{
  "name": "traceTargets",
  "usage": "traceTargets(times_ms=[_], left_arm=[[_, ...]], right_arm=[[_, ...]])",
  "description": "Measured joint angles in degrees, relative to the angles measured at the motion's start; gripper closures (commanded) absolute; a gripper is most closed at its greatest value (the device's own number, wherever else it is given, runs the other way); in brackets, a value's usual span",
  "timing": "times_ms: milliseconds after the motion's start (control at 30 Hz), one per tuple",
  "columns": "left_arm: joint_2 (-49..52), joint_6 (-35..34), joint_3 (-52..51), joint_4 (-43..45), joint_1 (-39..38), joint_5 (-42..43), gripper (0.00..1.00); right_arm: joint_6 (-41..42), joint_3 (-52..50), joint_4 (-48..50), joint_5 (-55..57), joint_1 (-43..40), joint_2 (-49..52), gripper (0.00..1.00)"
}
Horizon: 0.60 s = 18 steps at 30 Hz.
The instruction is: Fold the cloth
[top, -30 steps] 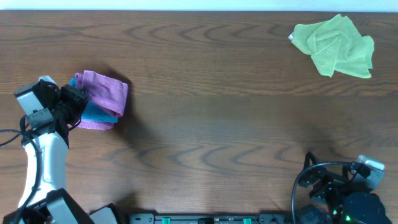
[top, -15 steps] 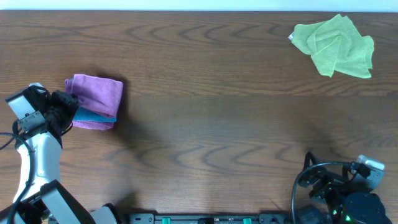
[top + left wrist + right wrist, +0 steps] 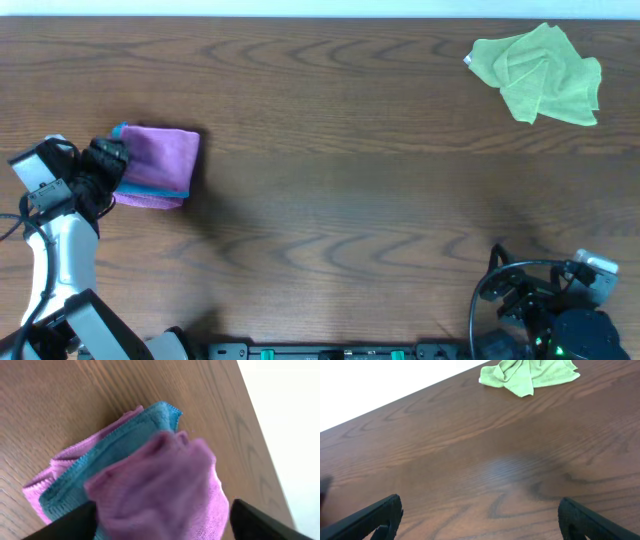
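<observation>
The purple cloth (image 3: 158,160) lies folded at the table's left, on top of a bright blue cloth (image 3: 150,189) whose edge peeks out along its near side. My left gripper (image 3: 107,160) sits at the cloth's left edge. In the left wrist view the left gripper (image 3: 162,522) is open. Its dark fingers (image 3: 75,522) stand wide apart on either side of a blurred, raised purple fold of the cloth (image 3: 160,475), and the blue cloth (image 3: 112,455) shows beneath. My right gripper (image 3: 480,520) is open over bare wood at the front right, holding nothing.
A crumpled lime-green cloth (image 3: 540,72) lies at the far right corner and also shows in the right wrist view as the green cloth (image 3: 530,372). The right arm's base (image 3: 560,325) and cables sit at the front right edge. The table's far edge (image 3: 320,18) meets a white wall.
My left gripper pulled left, dragging the purple fold over the blue cloth. It then opened and let go. The cloth now lies flatter. The right arm has not moved.
</observation>
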Motion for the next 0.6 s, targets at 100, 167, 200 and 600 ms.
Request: traceTargets(times_ms=[100, 167, 200, 600], left_arm=[[0.0, 0.1, 0.0, 0.0, 0.7, 0.1, 0.05], [0.0, 0.1, 0.0, -0.1, 1.6, 0.2, 0.05], [0.0, 0.1, 0.0, -0.1, 2.2, 0.4, 0.05], [-4.5, 1.7, 0.0, -6.9, 6.6, 5.4, 0.04]], right_arm=[[0.0, 0.0, 0.0, 0.0, 0.0, 0.0, 0.01], [0.0, 0.0, 0.0, 0.0, 0.0, 0.0, 0.01], [0.0, 0.0, 0.0, 0.0, 0.0, 0.0, 0.01], [0.0, 0.0, 0.0, 0.0, 0.0, 0.0, 0.01]])
